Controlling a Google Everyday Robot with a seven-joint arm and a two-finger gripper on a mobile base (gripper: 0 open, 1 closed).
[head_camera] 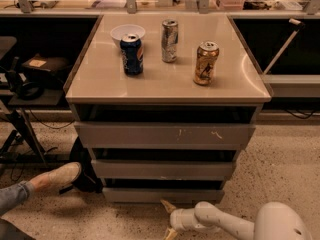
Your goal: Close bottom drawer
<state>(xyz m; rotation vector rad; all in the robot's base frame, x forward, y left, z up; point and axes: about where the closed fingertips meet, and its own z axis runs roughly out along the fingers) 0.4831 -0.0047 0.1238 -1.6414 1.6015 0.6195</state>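
- Camera view: approach stage. The gripper (pixel 167 218), fingers spread and holding nothing, hovers at 6 o'clock, just in front of the bottom drawer (pixel 162 195), which sits lowest in the cabinet (pixel 165 86) and is slightly out.
- Next, prob.: press the front straight in twd 12 o'clock.
- White bowl (pixel 125 31) at 11 o'clock looks empty; drawer insides too dark to tell.

Countertop (pixel 165 84), blue can (pixel 132 54), silver can (pixel 169 40), gold can (pixel 206 63), white bowl (pixel 120 32), hand (pixel 169 218) near floor (pixel 120 223)

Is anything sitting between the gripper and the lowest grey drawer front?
Nothing visible. The gripper, fingers spread, sits low just in front of the plain grey bottom drawer; only speckled floor shows between them.
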